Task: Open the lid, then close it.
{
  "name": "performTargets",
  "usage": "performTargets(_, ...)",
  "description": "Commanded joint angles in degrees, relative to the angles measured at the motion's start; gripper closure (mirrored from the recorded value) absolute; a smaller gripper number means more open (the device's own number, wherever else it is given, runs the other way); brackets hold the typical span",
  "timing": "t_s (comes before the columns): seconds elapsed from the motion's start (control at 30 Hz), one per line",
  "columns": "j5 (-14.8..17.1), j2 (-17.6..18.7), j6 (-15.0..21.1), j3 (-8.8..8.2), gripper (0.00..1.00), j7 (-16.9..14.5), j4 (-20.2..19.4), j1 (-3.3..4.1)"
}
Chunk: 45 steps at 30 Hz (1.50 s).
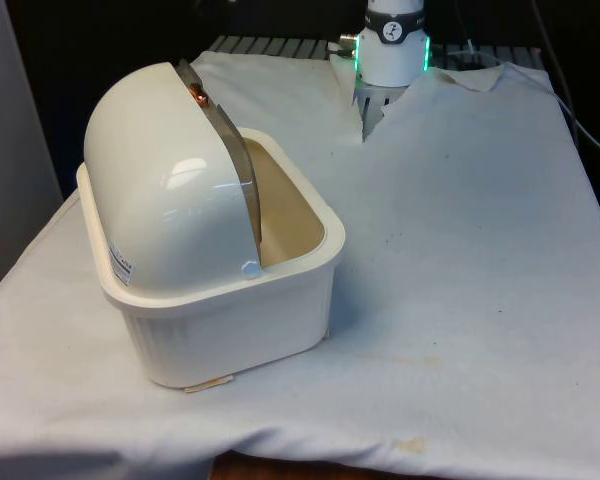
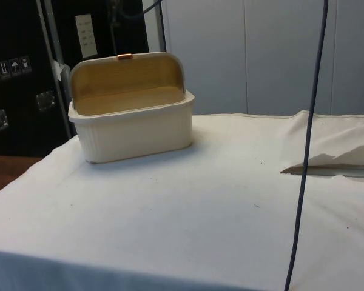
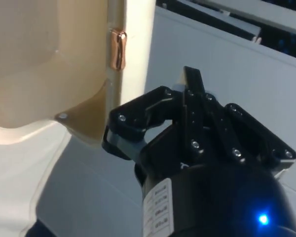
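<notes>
Wrist view placed the gripper [image 3: 190, 94], fingers narrow and empty, near the raised lid's [image 1: 165, 175] copper handle [image 3: 118, 49]; a misjudged push risked shifting the bread box [image 1: 240, 320].

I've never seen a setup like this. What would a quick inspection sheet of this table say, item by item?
Surface: table under a white cloth, wrinkled, with a few small stains.
Job's things: cream bread box; its roll-top lid is rolled open, with the copper handle at the top and the inside bare.
Clutter: nothing seen.
End effector: black end effector beside the lid's edge, apart from the handle, holding nothing; the fingers look shut.
Cables: a dark cable hangs across the side view.
Surroundings: black curtains, dark cabinets, pale wall panels.
</notes>
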Motion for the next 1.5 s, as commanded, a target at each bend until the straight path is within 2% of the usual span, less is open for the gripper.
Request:
performTargets(0.0,1.9,-0.1,0.5,0.29,1.00,-2.1,-0.5,-0.29)
performTargets(0.2,6.2,0.3,0.6,-0.17,1.00,-6.2,-0.1,-0.63)
performTargets(0.23,5.0,0.2,0.0,-0.40,1.00,-5.1,0.1,-0.17)
performTargets(0.27,6.8,0.5,0.6,-0.23,1.00,-6.8,0.1,-0.69)
performTargets(0.33,8.5,0.9,0.5,-0.52,1.00,-8.1,0.5,-0.74)
performTargets(0.53,7.8,0.9,0.0,-0.86,1.00,-7.5,0.7,-0.29)
performTargets(0.67,8.0,1.3,-0.3,-1.09,1.00,-7.7,1.3,-0.52)
performTargets(0.83,7.8,1.3,-0.6,-1.72,1.00,-7.4,1.1,-0.34)
performTargets(1.03,10.0,1.7,-1.5,-1.66,1.00,-8.0,1.1,-0.63)
performTargets(1.07,8.8,1.6,-1.4,-1.83,1.00,-7.3,1.1,-0.40)
performTargets(1.1,10.8,1.7,-1.5,-1.60,1.00,-8.1,1.0,-0.69)
performTargets(1.33,14.5,1.9,-1.4,-1.60,1.00,-8.5,0.8,-0.80)
performTargets(1.37,13.3,1.9,-1.6,-1.89,1.00,-7.7,1.0,-0.46)
performTargets(1.4,15.0,2.0,-1.4,-1.60,1.00,-8.6,0.8,-0.80)
performTargets(1.47,15.8,2.1,-1.3,-1.66,1.00,-8.8,0.9,-0.86)
